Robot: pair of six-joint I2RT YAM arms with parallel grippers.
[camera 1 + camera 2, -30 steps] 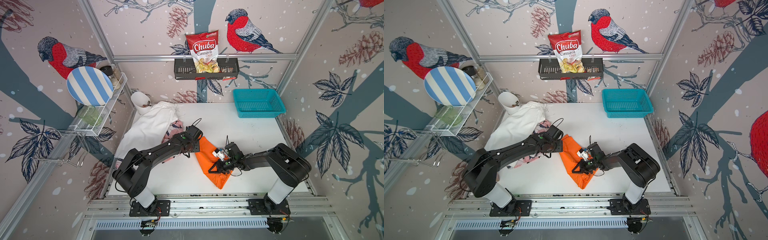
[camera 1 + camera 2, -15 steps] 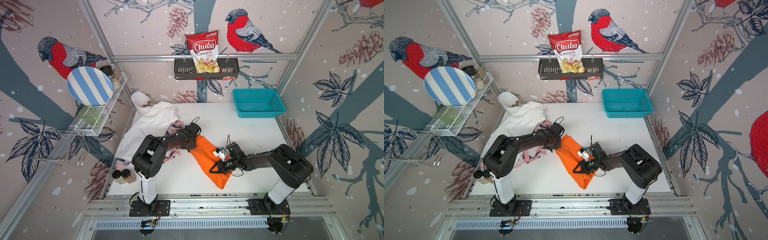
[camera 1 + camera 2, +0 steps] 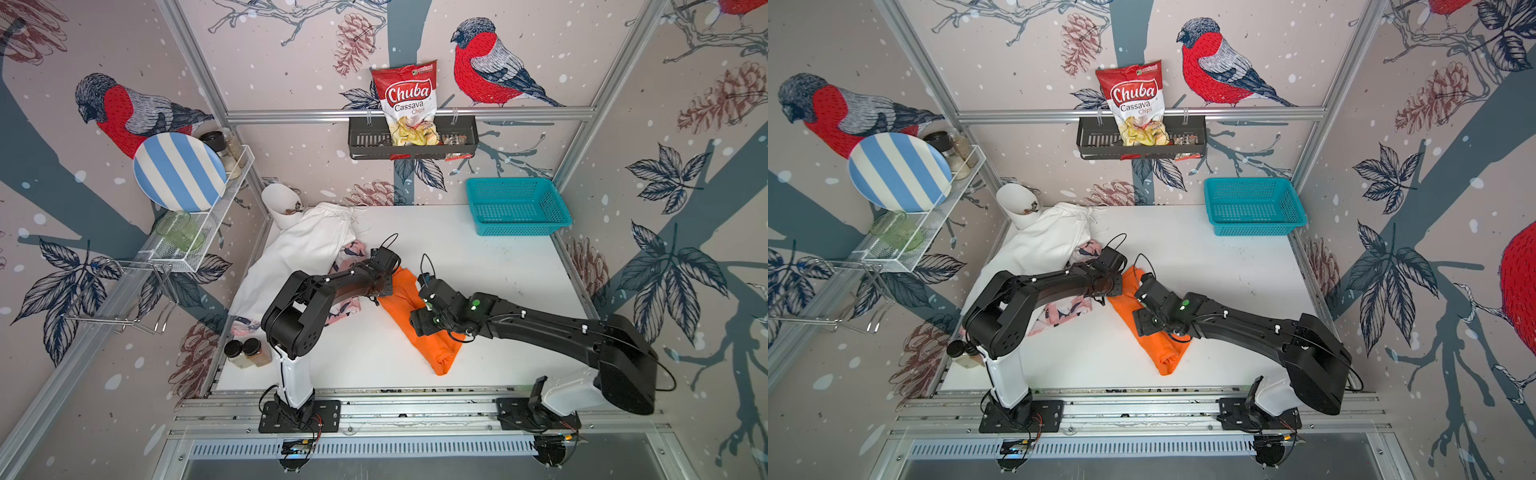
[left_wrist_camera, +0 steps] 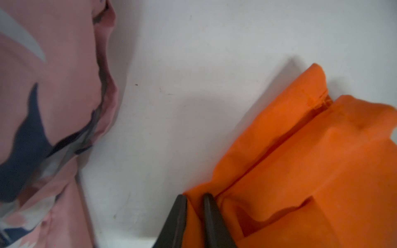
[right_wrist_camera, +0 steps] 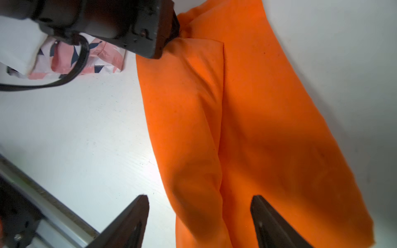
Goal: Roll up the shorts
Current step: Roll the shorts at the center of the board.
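Left wrist view: we see the left gripper with its two dark fingers nearly together, pinching a corner fold of the orange shorts between them. Those shorts lie on the white table. The pink patterned shorts lie apart from them, across a strip of bare tabletop.

Right wrist view: we find the right gripper with its fingers spread wide and gripping nothing. One finger is over bare table and the other is over the orange cloth. The cloth runs as a long folded band away from the fingers to the left gripper's body. The fingertips are clear above the cloth.

In both top views, the orange shorts lie near the table's middle, slanting from the left gripper towards the front edge, with the right gripper over their middle. The white shorts sprawl at the back left, partly over the pink pair. A teal basket sits at the back right, well apart.
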